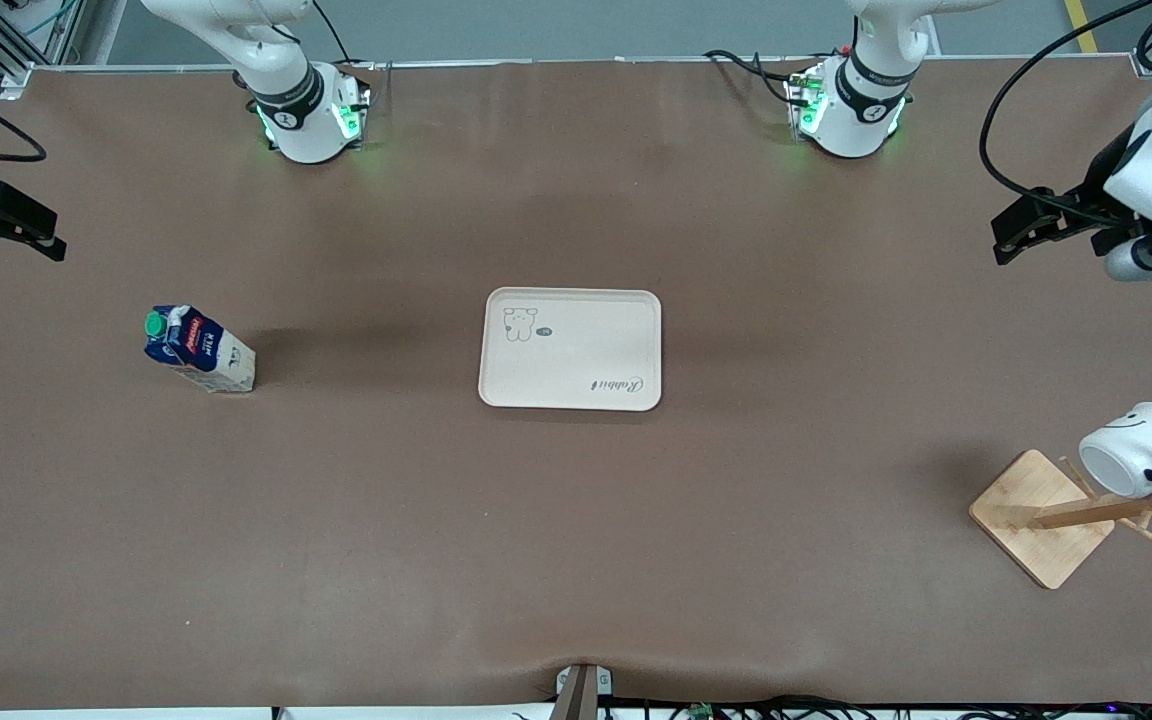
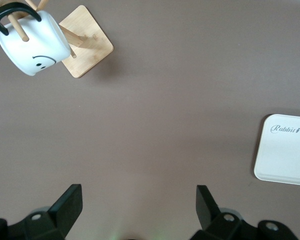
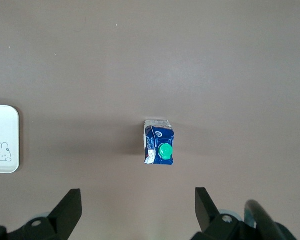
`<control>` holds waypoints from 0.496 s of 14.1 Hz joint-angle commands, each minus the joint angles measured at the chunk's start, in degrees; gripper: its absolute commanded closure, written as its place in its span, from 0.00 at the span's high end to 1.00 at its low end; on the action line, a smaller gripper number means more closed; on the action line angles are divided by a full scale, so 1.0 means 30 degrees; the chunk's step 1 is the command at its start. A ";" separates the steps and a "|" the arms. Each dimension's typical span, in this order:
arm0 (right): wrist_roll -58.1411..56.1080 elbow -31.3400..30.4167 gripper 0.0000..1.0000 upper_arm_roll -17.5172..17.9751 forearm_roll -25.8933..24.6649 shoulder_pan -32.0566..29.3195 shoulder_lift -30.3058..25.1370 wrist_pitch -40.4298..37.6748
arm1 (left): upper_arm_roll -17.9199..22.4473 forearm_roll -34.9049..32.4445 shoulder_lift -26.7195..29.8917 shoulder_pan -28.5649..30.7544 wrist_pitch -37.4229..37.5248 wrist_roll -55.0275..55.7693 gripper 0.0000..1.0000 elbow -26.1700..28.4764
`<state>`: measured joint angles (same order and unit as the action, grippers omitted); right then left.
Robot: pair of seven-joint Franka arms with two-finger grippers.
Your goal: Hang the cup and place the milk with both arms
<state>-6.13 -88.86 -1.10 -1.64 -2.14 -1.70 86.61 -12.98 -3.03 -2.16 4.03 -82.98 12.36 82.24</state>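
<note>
The milk (image 1: 198,348), a dark-blue and white carton with a green cap, stands on the brown table toward the right arm's end; it also shows in the right wrist view (image 3: 159,142). The cup (image 1: 1141,448), white with a smiley face, hangs by its black handle on a peg of the wooden rack (image 1: 1041,515) toward the left arm's end; it also shows in the left wrist view (image 2: 32,45). My right gripper (image 1: 54,238) (image 3: 138,210) is open and empty, up in the air beside the milk. My left gripper (image 1: 1002,238) (image 2: 139,207) is open and empty over bare table, apart from the rack.
A cream tray (image 1: 571,348) with a rabbit drawing lies flat at the table's middle, between the milk and the rack; its edge shows in both wrist views (image 2: 285,150) (image 3: 2,145). Both arm bases stand along the table's edge farthest from the front camera.
</note>
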 commanded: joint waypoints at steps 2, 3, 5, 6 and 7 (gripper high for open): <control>-0.0066 0.0178 1.00 0.0104 -0.0273 -0.0079 0.0009 -0.0158 | 0.0899 0.0393 0.1013 -0.1107 -0.0084 -0.0166 1.00 0.1091; -0.0066 0.0178 1.00 0.0104 -0.0273 -0.0079 0.0009 -0.0158 | 0.1015 0.0393 0.1130 -0.1197 -0.0114 -0.0167 1.00 0.1296; -0.0037 0.0178 1.00 0.0104 -0.0244 -0.0079 0.0009 -0.0158 | 0.1163 0.0393 0.1568 -0.1285 -0.0463 -0.0167 1.00 0.1997; -0.0036 0.0178 1.00 0.0104 -0.0244 -0.0108 0.0009 -0.0158 | 0.1163 0.0393 0.1948 -0.1256 -0.0814 -0.0167 1.00 0.2552; -0.0036 0.0178 1.00 0.0104 -0.0215 -0.0108 0.0009 -0.0158 | 0.1163 0.0393 0.2010 -0.1111 -0.0904 -0.0283 1.00 0.2732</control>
<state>-6.13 -88.86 -1.10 -1.64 -2.13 -1.69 86.61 -10.64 -2.72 0.62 0.89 -83.78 12.33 86.42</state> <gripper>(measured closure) 0.000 0.000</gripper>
